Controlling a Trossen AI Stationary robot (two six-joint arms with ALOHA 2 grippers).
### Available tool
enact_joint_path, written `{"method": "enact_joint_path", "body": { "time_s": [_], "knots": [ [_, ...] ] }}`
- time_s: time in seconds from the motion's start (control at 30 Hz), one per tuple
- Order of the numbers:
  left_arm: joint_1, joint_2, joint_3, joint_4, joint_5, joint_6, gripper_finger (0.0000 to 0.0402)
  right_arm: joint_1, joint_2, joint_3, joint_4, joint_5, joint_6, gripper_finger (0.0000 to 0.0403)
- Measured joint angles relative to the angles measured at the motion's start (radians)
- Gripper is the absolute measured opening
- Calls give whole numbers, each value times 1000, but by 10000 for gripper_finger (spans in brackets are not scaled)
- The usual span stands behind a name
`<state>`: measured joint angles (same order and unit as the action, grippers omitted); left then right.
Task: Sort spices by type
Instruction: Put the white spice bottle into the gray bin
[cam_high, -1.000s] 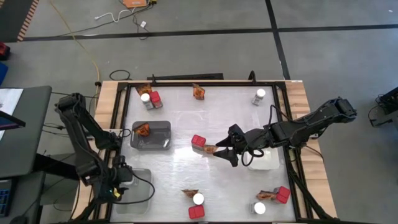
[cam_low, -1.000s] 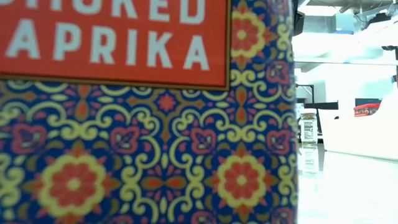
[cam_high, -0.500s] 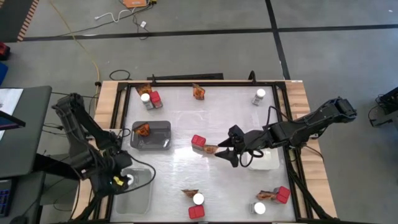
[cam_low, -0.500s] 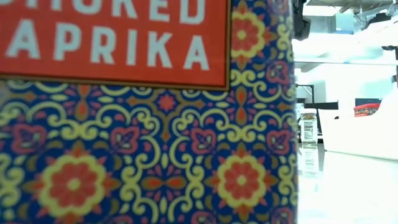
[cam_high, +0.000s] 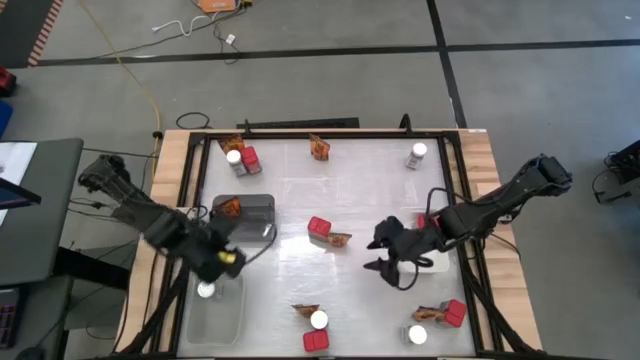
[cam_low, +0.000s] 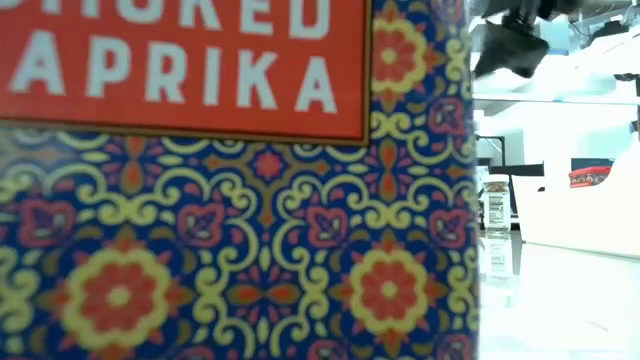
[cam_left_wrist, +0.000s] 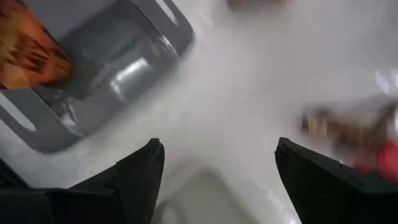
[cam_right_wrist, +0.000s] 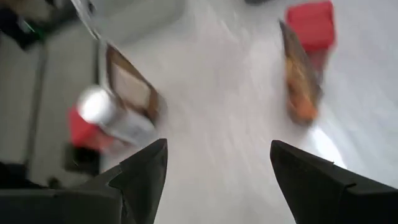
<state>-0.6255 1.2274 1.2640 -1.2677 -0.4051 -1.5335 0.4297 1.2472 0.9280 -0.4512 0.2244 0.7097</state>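
Note:
The spices are red boxes, white-lidded jars and orange-brown packets scattered over the table. A red box stands mid-table with a packet lying against it. My right gripper hovers open just right of that pair, and its wrist view shows the red box and the packet. My left gripper hangs open between the grey tray and the clear tray. A packet lies in the grey tray. A jar sits in the clear tray.
Mixed groups stand at the far-left corner, the near edge and the near-right corner. A single packet and a single jar are at the far edge. A white tray lies under my right arm. A paprika box blocks most of the low view.
My left gripper has swung from over the clear tray's far-left part toward the far right, ending beside the grey tray. My right gripper has drawn back from the mid-table packet toward the right and near edge. The packet stays beside the red box.

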Motion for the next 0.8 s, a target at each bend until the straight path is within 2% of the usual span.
{"method": "enact_joint_path", "body": {
  "time_s": [0.17,0.3,0.4,0.53,0.73,0.8],
  "knots": [
    [162,0,0,23,-11,-48,295,-7,-123,0,-279,-2,-13,311],
    [249,0,0,70,-7,-34,295,19,-189,-1,-384,83,-76,311],
    [306,0,0,81,-18,7,295,31,-221,-32,-357,127,-140,311],
    [406,0,0,82,-40,58,295,18,-271,-125,-253,135,-143,311],
    [627,0,-1,82,-45,204,295,-7,-383,-298,-11,137,-131,311],
    [717,0,-1,82,-46,269,295,-15,-413,-330,22,136,-111,311]
  ]
}}
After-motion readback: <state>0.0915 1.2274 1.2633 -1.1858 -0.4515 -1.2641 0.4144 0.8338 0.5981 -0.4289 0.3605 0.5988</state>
